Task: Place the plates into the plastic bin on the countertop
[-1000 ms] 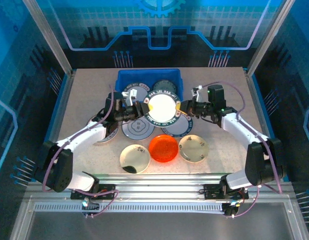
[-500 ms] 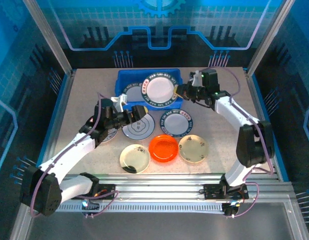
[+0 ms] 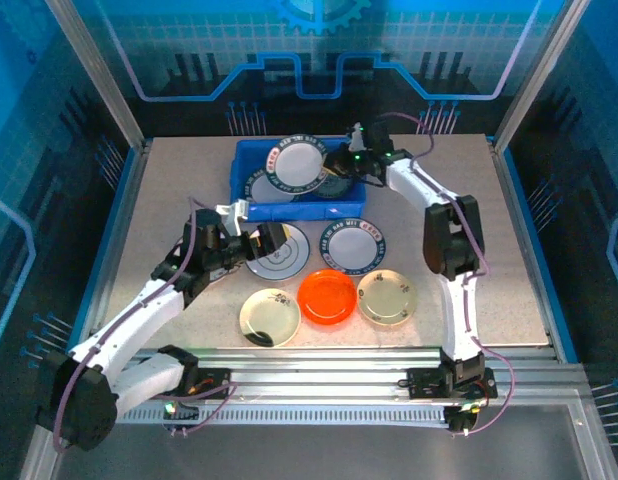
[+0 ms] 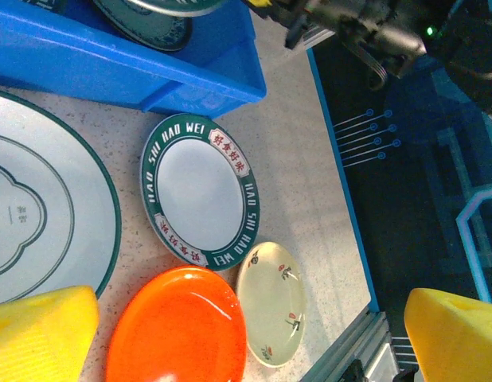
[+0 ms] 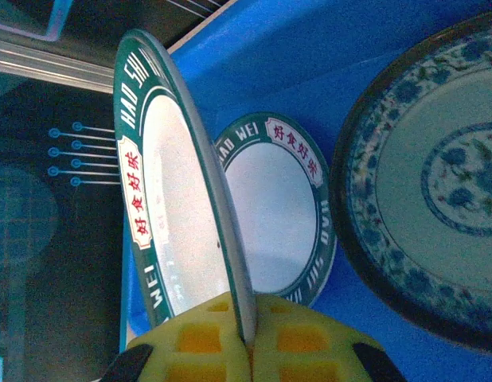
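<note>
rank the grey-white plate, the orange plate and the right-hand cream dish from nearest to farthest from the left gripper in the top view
From the left gripper:
1. grey-white plate, directly below it.
2. orange plate, middle of the near row.
3. cream dish, right end of that row.

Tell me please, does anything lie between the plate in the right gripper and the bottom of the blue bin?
Nothing blocks the way in, but the bin floor is not bare: below the held plate in the right gripper lie a green-rimmed plate and a blue-patterned plate.
</note>
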